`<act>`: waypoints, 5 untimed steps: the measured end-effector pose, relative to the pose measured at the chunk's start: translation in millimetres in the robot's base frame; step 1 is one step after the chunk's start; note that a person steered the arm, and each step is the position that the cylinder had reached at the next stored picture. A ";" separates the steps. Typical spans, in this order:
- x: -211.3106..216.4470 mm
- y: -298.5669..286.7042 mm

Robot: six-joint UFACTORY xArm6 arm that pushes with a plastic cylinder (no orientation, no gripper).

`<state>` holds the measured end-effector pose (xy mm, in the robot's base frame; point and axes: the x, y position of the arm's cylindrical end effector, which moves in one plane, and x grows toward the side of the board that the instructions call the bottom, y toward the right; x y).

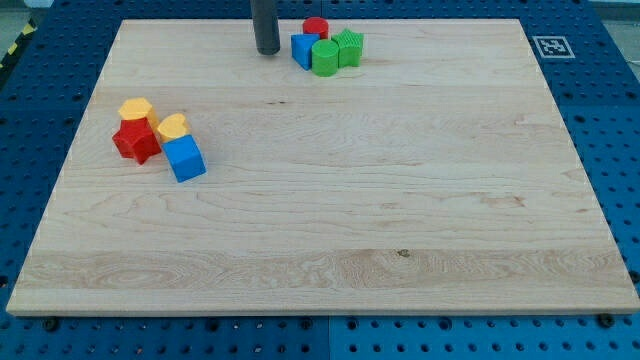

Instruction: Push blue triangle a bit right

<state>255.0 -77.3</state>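
The blue triangle (304, 49) lies near the view's top, at the left end of a tight cluster. A red cylinder (316, 28) touches it from behind, a green cylinder (325, 57) sits at its right, and a green star-shaped block (348, 47) is further right. My tip (267, 51) stands on the board just left of the blue triangle, a small gap apart. The dark rod rises out of the view's top.
At the view's left is a second cluster: a yellow hexagon (135, 109), a red star-shaped block (136, 140), a yellow rounded block (172, 127) and a blue cube (184, 158). The wooden board (330, 200) lies on a blue pegboard, with a marker tag (550, 46) at the top right.
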 end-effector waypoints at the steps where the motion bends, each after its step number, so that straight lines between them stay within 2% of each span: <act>1: -19.1 0.6; 3: -22.1 21.6; 5: 7.0 28.2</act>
<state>261.9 -49.1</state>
